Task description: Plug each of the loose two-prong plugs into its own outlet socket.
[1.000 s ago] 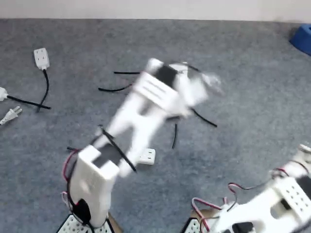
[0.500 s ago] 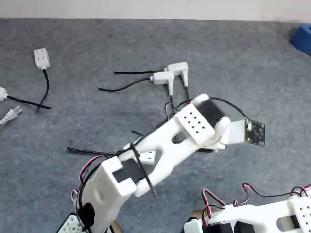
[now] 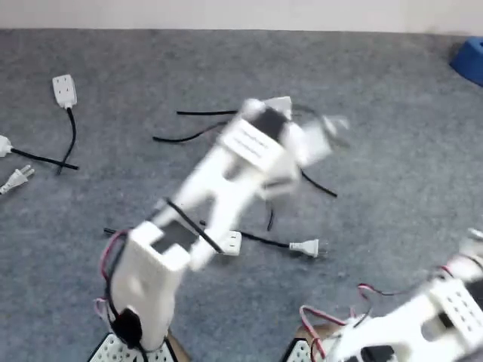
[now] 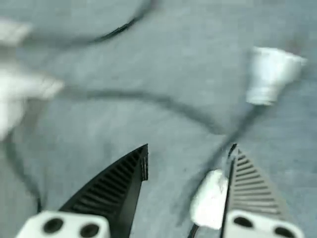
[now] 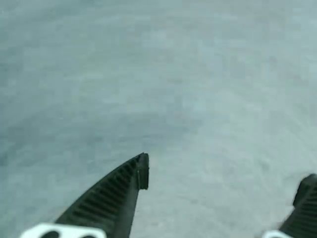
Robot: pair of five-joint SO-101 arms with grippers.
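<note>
My left arm stretches across the middle of the high view, and its gripper (image 3: 326, 130) hovers blurred over the far middle of the grey carpet. In the left wrist view this gripper (image 4: 188, 151) is open, and a small white plug (image 4: 210, 199) lies on the carpet close beside one finger (image 4: 248, 184). Farther off lies another white plug or socket piece (image 4: 270, 74) on a black cord. A two-prong plug (image 3: 306, 246) lies loose at front centre, its cord running past a white socket block (image 3: 229, 243). My right gripper (image 5: 225, 168) stands open over bare carpet.
A white socket (image 3: 65, 90) with a black cord sits at the far left, with two more plugs (image 3: 16, 179) near the left edge. A socket piece (image 3: 280, 103) shows behind my left arm. A blue object (image 3: 469, 60) is at the far right corner. The right arm (image 3: 423, 324) is at the front right.
The left arm swung out to the right, then back toward the far middle. A two-prong plug and its cord now lie at front centre. The right arm shifted at the front right.
</note>
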